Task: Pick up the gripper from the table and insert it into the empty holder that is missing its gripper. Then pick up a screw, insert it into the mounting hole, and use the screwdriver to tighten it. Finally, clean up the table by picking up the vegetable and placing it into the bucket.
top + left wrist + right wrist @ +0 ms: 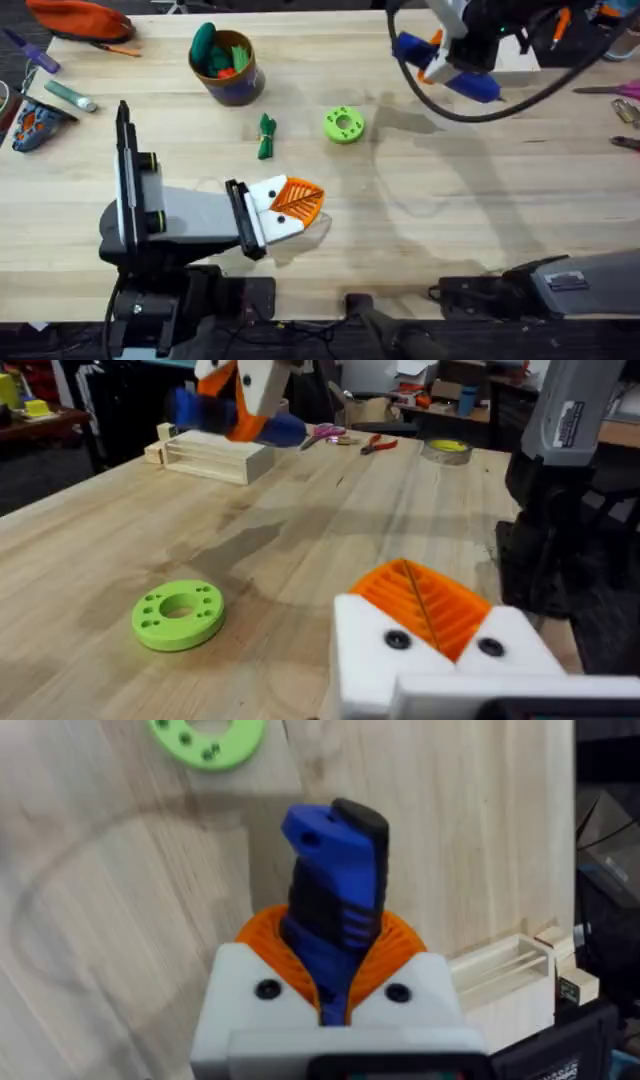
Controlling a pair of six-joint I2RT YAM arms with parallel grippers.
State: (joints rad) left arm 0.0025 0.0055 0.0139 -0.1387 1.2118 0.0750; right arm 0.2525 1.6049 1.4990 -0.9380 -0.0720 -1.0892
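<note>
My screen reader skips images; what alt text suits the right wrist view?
The right tool, white with orange pads, is shut on the blue screwdriver, held above the wooden table. A lime-green disc lies beyond it, and a pale wooden box sits beside the tool.

The left arm is laid low over the near left of the table, forearm stretched toward the middle, and its gripper (300, 205) is held just above the surface with the orange pads (425, 603) pressed together, nothing caught between them. The right arm is raised high and reached out to the far right, so it's seen large and blurred from overhead. Its gripper (450, 68) is clamped on the blue screwdriver (335, 880), which is gripped between the orange pads (395, 945) with its body sticking out past the fingertips.
</note>
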